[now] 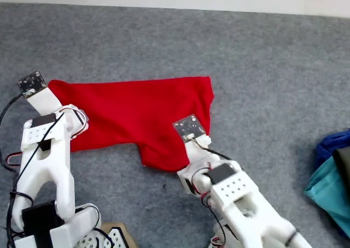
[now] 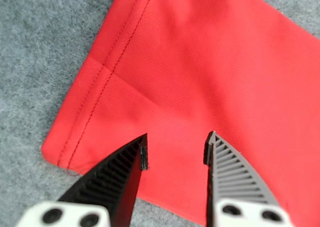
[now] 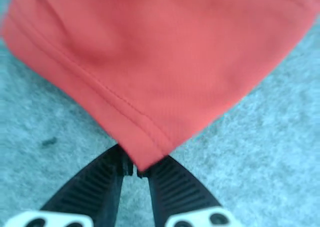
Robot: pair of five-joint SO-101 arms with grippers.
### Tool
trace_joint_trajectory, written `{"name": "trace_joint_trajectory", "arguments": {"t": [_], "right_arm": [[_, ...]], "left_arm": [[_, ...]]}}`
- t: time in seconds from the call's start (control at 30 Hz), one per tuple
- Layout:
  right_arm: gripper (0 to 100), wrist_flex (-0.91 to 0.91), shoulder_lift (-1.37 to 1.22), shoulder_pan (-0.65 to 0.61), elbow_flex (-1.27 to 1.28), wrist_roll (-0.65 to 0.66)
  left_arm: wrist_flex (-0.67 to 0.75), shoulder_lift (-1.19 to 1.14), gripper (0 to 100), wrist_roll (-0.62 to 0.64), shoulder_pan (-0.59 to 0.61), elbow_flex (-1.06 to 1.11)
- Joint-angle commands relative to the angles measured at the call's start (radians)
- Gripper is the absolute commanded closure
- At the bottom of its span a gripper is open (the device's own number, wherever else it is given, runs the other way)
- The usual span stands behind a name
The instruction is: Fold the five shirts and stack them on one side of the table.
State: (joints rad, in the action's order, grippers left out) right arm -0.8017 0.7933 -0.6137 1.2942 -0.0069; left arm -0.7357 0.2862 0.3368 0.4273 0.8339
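Observation:
A red shirt (image 1: 136, 117) lies spread on the grey table, partly folded, with a pointed corner toward the front. My left gripper (image 2: 176, 149) hovers open over the shirt's left hemmed corner (image 2: 75, 142), with red cloth showing between its fingers. In the high view the left arm (image 1: 46, 149) stands at the shirt's left edge. My right gripper (image 3: 135, 169) is shut on the shirt's front corner (image 3: 145, 152), pinching the hem. The right arm (image 1: 229, 188) comes in from the front, and its wrist sits over that corner.
A blue shirt (image 1: 331, 144) and a teal shirt (image 1: 331, 190) lie bunched at the right edge of the table. Bare grey table surface (image 1: 262, 68) stretches behind and to the right of the red shirt.

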Motion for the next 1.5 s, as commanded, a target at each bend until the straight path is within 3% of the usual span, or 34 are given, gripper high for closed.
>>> {"name": "trace_joint_trajectory", "arguments": {"t": [0.0, 0.3, 0.67, 1.03, 1.47], "right_arm": [[99.0, -0.015, 0.154, 0.042, 0.002, 0.015], [99.1, -0.074, 0.18, 0.096, -0.165, 0.064], [99.1, 0.033, -0.337, 0.116, -0.526, 0.063], [99.1, 0.082, -0.67, 0.202, -0.817, 0.063], [98.8, 0.084, -1.064, 0.213, -1.158, 0.069]], "left_arm": [[0.011, 0.042, 80, 0.005, -0.015, -0.002], [0.011, 0.042, 80, 0.005, -0.018, -0.002], [0.011, 0.042, 80, 0.005, -0.015, -0.002], [0.012, 0.042, 80, 0.005, -0.015, -0.002], [0.012, 0.042, 80, 0.005, -0.015, -0.002]]}}
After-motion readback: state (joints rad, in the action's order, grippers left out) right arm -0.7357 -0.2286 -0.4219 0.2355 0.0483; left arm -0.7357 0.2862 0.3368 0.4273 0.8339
